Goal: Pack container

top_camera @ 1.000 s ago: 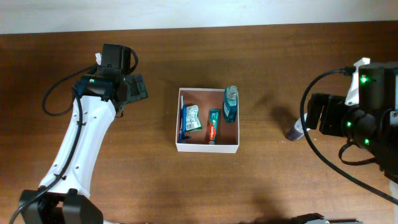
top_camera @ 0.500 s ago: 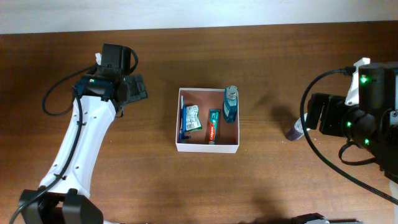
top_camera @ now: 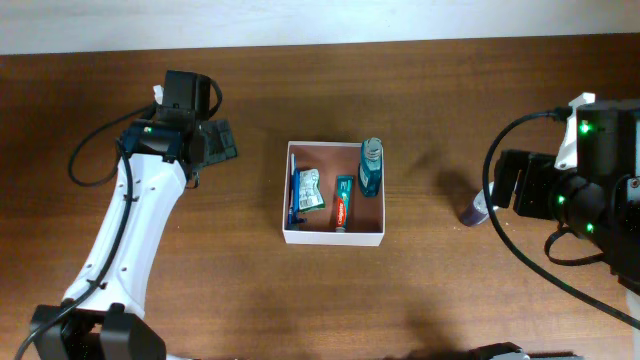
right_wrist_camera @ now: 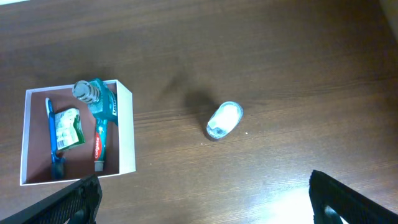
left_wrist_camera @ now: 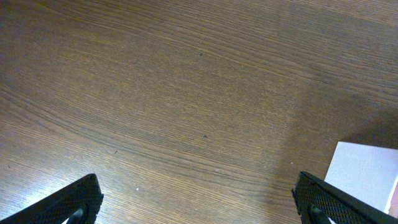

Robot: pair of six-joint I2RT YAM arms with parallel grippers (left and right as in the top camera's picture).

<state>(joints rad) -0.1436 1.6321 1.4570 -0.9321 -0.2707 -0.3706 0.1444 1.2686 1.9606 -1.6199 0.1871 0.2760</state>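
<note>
The container (top_camera: 334, 238), a square white-walled box, sits mid-table; in the right wrist view the container (right_wrist_camera: 126, 134) is at the left. Inside lie a blue toothbrush (top_camera: 293, 196), a green packet (top_camera: 311, 190), a toothpaste tube (top_camera: 342, 203) and a teal bottle (top_camera: 371, 168). A small purple-and-white bottle (top_camera: 474, 210) lies on the table to the right, and the right wrist view has the same small bottle (right_wrist_camera: 224, 120) at its centre. My left gripper (top_camera: 218, 142) hangs open left of the box, over bare wood (left_wrist_camera: 199, 211). My right gripper (top_camera: 505, 186) is open high above the small bottle (right_wrist_camera: 205, 208).
The brown wooden table (top_camera: 420, 300) runs to a pale wall at the back. A corner of the white box (left_wrist_camera: 367, 177) shows near my left gripper's right finger (left_wrist_camera: 329, 202). Black cables trail from both arms.
</note>
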